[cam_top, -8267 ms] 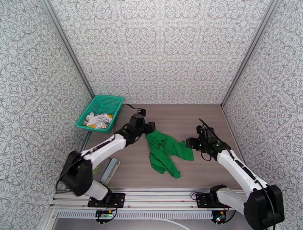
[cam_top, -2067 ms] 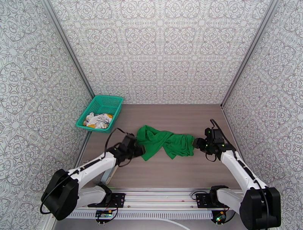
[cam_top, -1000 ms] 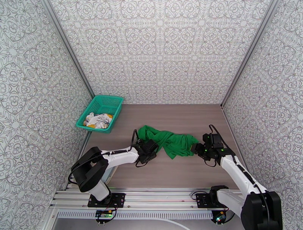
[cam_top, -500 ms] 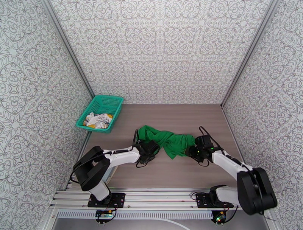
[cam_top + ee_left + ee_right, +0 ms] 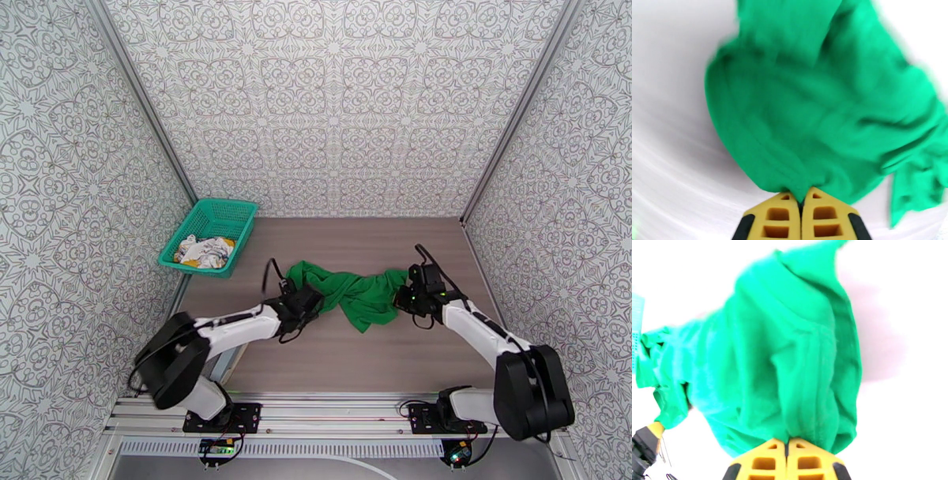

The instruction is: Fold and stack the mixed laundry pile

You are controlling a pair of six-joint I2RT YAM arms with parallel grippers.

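Observation:
A bright green shirt (image 5: 351,290) lies crumpled across the middle of the table. My left gripper (image 5: 310,300) is shut on its left end; in the left wrist view the yellow fingers (image 5: 802,219) pinch the green shirt (image 5: 817,118). My right gripper (image 5: 405,294) is shut on its right end; the right wrist view has the yellow fingers (image 5: 787,461) pressed together on a fold of the green shirt (image 5: 790,370). A white printed garment (image 5: 204,252) lies bunched in the basket at the back left.
The teal mesh basket (image 5: 231,210) stands at the table's back left corner by the wall. A grey flat object (image 5: 225,359) lies near the left arm's base. Patterned walls close the table on three sides.
Both grippers have closed on the ends of the green shirt. The right gripper has moved up with the cloth, and the left gripper has shifted slightly back.

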